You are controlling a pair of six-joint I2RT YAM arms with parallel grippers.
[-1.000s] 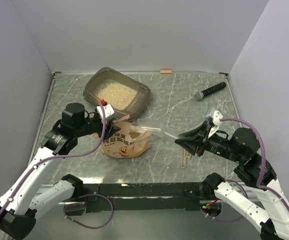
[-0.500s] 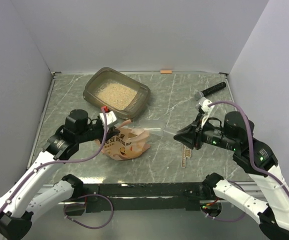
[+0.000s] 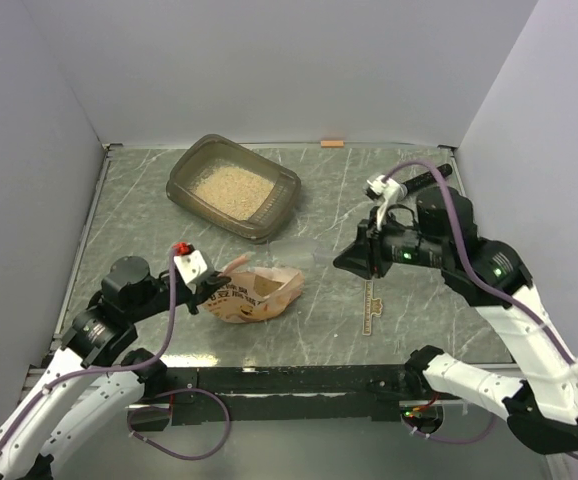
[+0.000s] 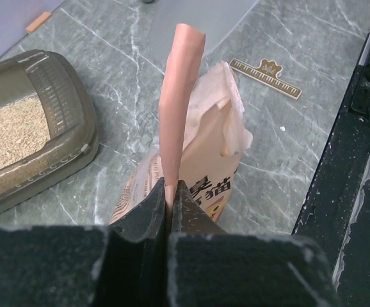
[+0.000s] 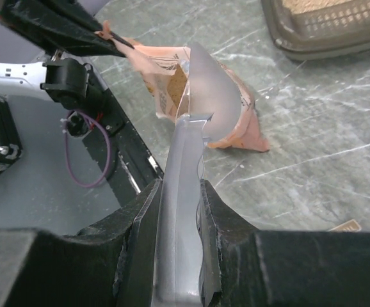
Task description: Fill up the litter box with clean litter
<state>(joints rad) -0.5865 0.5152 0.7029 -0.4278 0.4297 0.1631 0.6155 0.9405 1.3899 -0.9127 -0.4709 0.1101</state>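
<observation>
The grey-brown litter box [image 3: 280, 204] sits at the far left with beige litter [image 3: 231, 188] in it; it also shows in the left wrist view [image 4: 76, 118]. The orange-pink pouch [image 3: 261, 294] lies on the table with its mouth open. My left gripper [image 3: 217, 285] is shut on the pouch's upright flap [image 4: 180, 96], just left of the pouch body [image 4: 214, 160]. My right gripper [image 3: 345, 262] is shut on the handle of a clear plastic scoop [image 5: 205, 89]. The scoop's bowl hangs just above the pouch mouth [image 5: 236, 118]. I see no granules in the bowl.
A black microphone-like stick [image 3: 431, 176] lies at the far right, partly behind my right arm. A tan ruler strip [image 3: 370, 310] lies right of the pouch. An orange tape piece [image 3: 332, 143] is at the back edge. The black front rail [image 4: 358, 160] is close.
My left arm pulled back toward the near left, drawing the pouch flap with it. My right arm swung away from the near edge, carrying the scoop left over the pouch.
</observation>
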